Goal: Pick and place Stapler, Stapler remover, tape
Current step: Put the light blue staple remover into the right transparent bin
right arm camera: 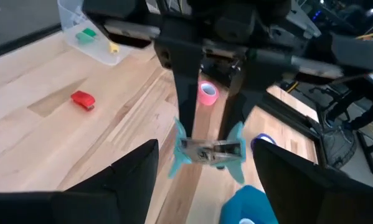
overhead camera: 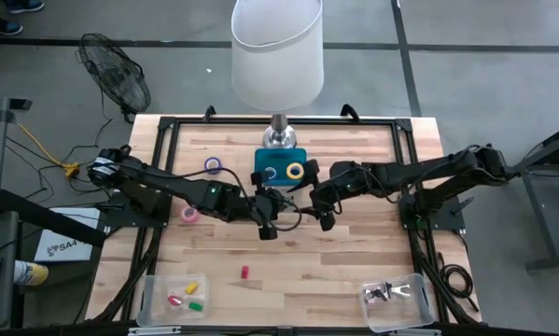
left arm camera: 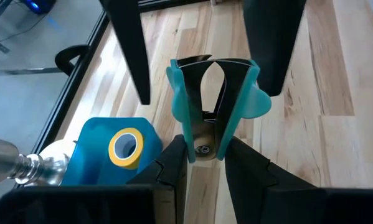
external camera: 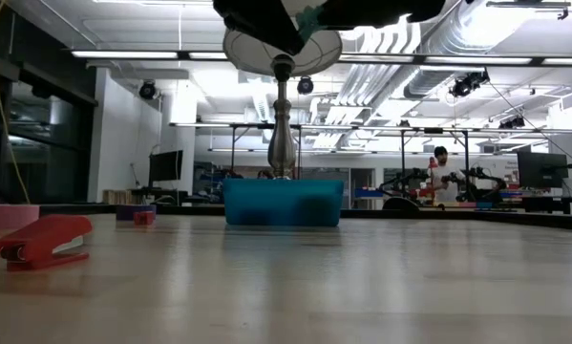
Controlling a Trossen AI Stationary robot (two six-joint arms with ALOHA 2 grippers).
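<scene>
The left tool (left arm camera: 202,171) is gripping the teal staple remover (left arm camera: 214,102) by its hinge end, holding it clear of the bench (overhead camera: 354,271) near the middle, just in front of the blue bin (overhead camera: 280,166). The remover's claws are pointing away from the left wrist, toward the right arm.

The right tool (right arm camera: 205,171) is standing open, its fingers (right arm camera: 133,171) spread to either side of the remover (right arm camera: 208,152) without touching it. In the high view the two tools are meeting tip to tip, left (overhead camera: 266,222) and right (overhead camera: 322,207).

The red stapler (overhead camera: 244,272) is lying on the bench toward the front, well apart from both arms.

Tape rolls: a yellow roll (overhead camera: 296,171) and a blue roll (overhead camera: 272,173) are sitting in the bin. A purple roll (overhead camera: 213,166) is lying on the bench left of the bin, and a pink roll (overhead camera: 189,215) is lying beside the left arm.

A lamp (overhead camera: 277,56) is standing behind the bin.
</scene>
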